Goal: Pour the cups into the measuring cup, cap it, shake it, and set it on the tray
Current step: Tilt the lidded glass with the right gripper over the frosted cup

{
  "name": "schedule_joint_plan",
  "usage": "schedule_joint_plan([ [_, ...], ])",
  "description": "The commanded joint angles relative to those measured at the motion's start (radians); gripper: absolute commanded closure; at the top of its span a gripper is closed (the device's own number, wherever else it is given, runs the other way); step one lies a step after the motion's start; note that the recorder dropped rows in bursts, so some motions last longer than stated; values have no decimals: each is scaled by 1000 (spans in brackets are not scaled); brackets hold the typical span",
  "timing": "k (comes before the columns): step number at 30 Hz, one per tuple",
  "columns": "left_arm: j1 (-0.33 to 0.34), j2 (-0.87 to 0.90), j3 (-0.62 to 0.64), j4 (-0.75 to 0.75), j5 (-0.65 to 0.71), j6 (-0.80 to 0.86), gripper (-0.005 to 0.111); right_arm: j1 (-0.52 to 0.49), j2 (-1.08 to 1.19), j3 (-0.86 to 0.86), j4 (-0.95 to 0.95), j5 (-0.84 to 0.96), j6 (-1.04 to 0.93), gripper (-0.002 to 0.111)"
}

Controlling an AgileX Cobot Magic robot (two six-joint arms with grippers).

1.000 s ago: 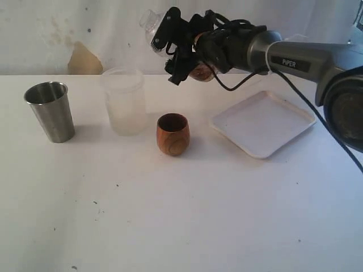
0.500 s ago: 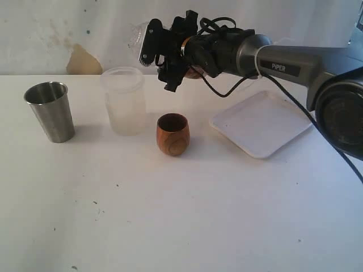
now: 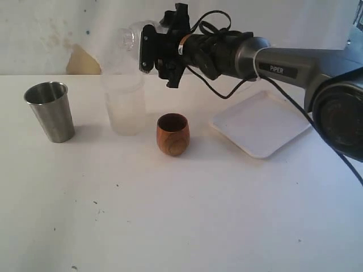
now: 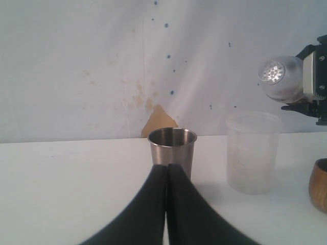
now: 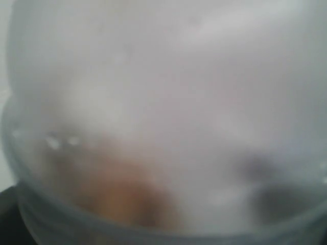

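Note:
A clear shaker bottle lies on its side in the air with my right gripper point(image 3: 145, 49) shut on it. Its narrow mouth end points left, above the frosted cup. It shows again in the left wrist view point(image 4: 280, 77) and fills the right wrist view as a blur point(image 5: 163, 102). The steel tumbler point(image 3: 50, 110) stands upright at the far left, just beyond my left gripper point(image 4: 167, 168), which is shut and empty. The brown wooden cup point(image 3: 173, 134) stands mid-table. The white tray point(image 3: 264, 122) lies to the right with nothing on it.
A frosted white plastic cup point(image 3: 123, 105) stands between the steel tumbler and the wooden cup, directly under the held bottle. It also shows in the left wrist view point(image 4: 253, 153). A stained wall closes the table's far edge.
My right arm has swung left with the clear bottle, from above the wooden cup to above the frosted cup. The cups on the table and the tray have not moved.

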Motion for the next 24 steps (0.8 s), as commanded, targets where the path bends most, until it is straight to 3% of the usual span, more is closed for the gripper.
schedule_joint_plan([
  [1,-4,-4,5,-9,-5,-1,106,-3,-12,-13,-4,-109,-36,108],
  [24,-4,-4,5,-9,-5,-1,106,-25,66,-104,0,-197,-218,108],
])
